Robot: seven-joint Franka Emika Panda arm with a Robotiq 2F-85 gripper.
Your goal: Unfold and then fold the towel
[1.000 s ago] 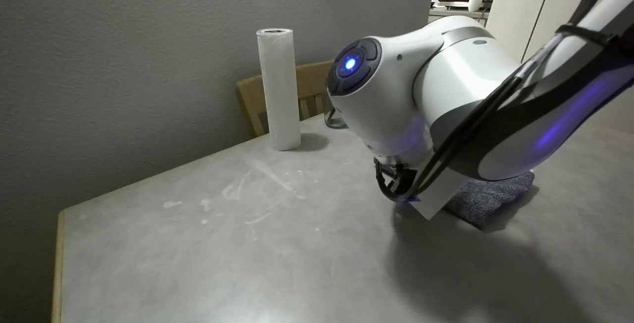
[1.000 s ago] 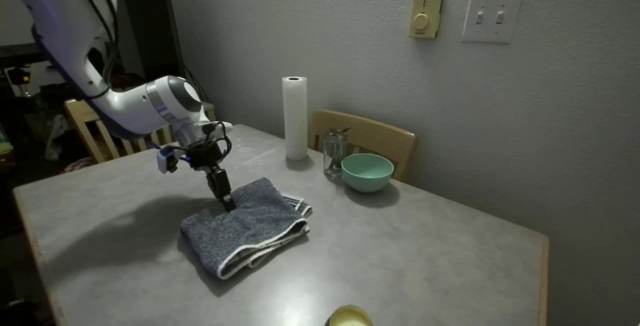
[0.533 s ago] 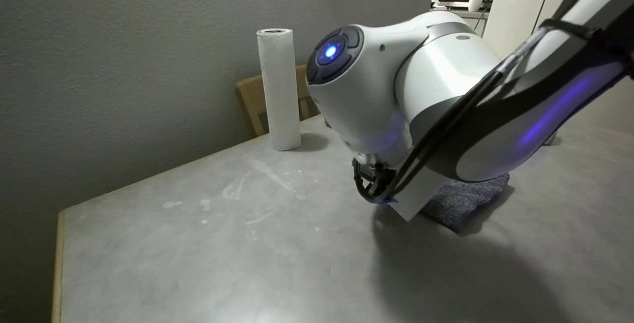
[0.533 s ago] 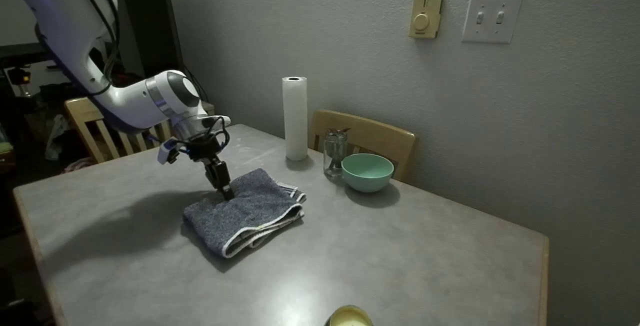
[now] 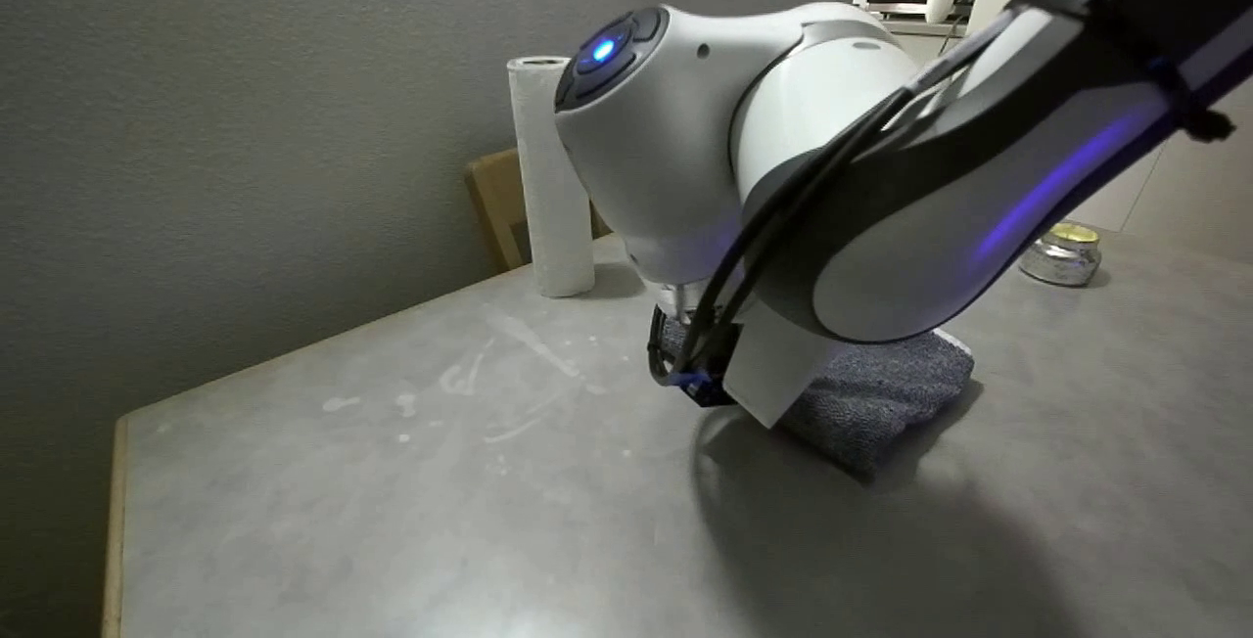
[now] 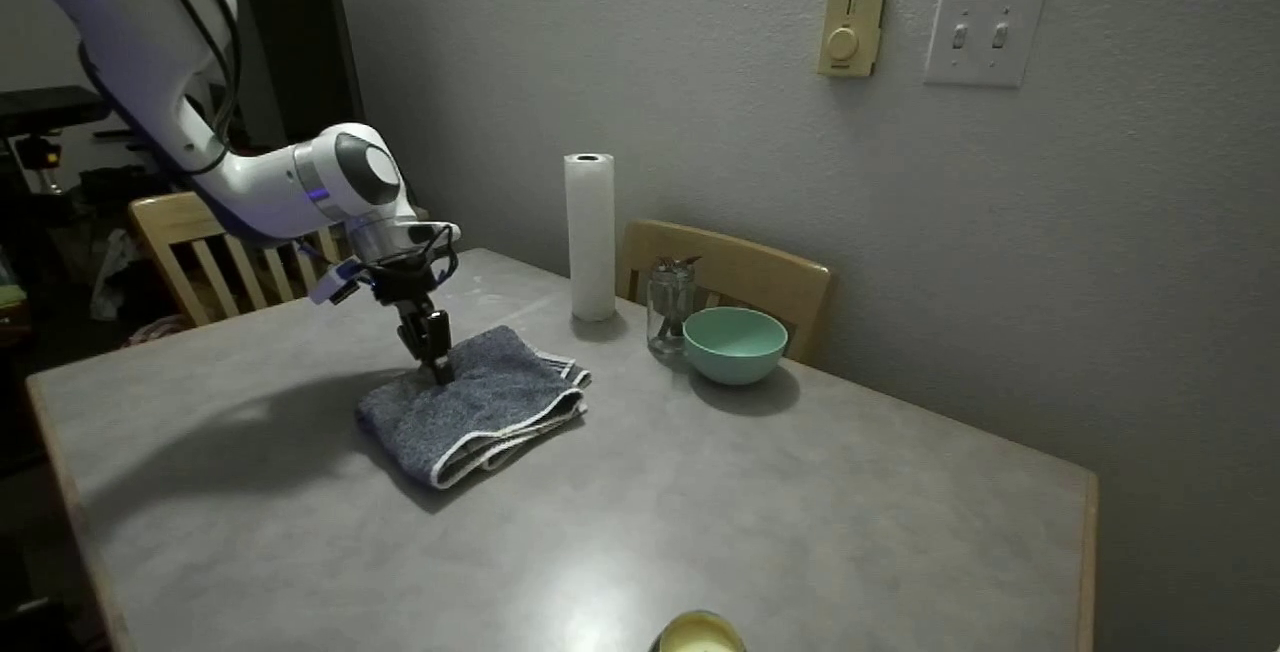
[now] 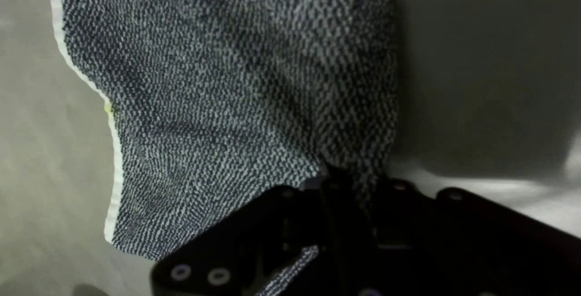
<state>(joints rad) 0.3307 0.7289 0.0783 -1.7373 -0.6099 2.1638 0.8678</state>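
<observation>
The towel (image 6: 480,417) is a dark grey-blue terry cloth with a white edge band. It lies folded in layers on the table, with its white-edged layers towards the bowl side. It also shows partly behind the arm in an exterior view (image 5: 881,388) and fills much of the wrist view (image 7: 218,87). My gripper (image 6: 438,372) is at the towel's edge on the side away from the white-striped layers. In the wrist view, its fingers (image 7: 356,182) are closed around a pinched fold of cloth. The fingertips are dark and partly hidden by the towel.
A white paper roll (image 6: 590,242) stands near the wall. A glass jar with utensils (image 6: 668,310) and a green bowl (image 6: 735,347) stand at the table's back edge, by a wooden chair (image 6: 765,257). A candle jar (image 5: 1062,254) stands on the table (image 6: 850,512).
My gripper and the towel have moved together, left in an exterior view, and slightly left and farther back across the table in an exterior view. The candle jar has come out from behind the arm.
</observation>
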